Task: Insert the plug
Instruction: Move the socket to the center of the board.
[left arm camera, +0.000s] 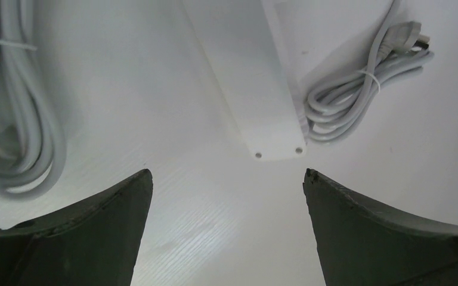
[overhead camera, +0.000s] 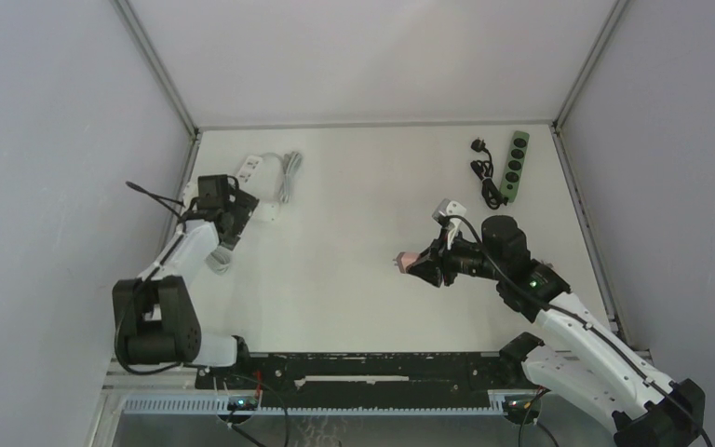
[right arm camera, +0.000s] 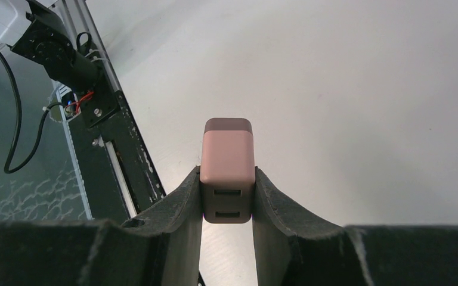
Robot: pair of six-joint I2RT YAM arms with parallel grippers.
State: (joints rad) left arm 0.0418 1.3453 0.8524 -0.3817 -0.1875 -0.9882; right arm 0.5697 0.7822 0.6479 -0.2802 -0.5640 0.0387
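Note:
A pink block-shaped plug (right arm camera: 228,152) is clamped between the pads of my right gripper (right arm camera: 228,174), its two slot openings facing the wrist camera. In the top view the right gripper (overhead camera: 421,264) holds the plug (overhead camera: 407,260) above the middle of the table, pointing left. A white power strip (left arm camera: 256,89) lies at the far left of the table (overhead camera: 354,177). My left gripper (left arm camera: 228,179) hovers just short of its near end, jaws wide apart with nothing between them. In the top view the left gripper (overhead camera: 244,207) covers part of the strip (overhead camera: 251,169).
A bundled white cable (left arm camera: 346,101) lies right of the white strip and another grey coil (left arm camera: 18,125) left of it. A green power strip (overhead camera: 518,166) with a black cord (overhead camera: 486,173) sits at the far right. A small white camera is mounted by the right wrist.

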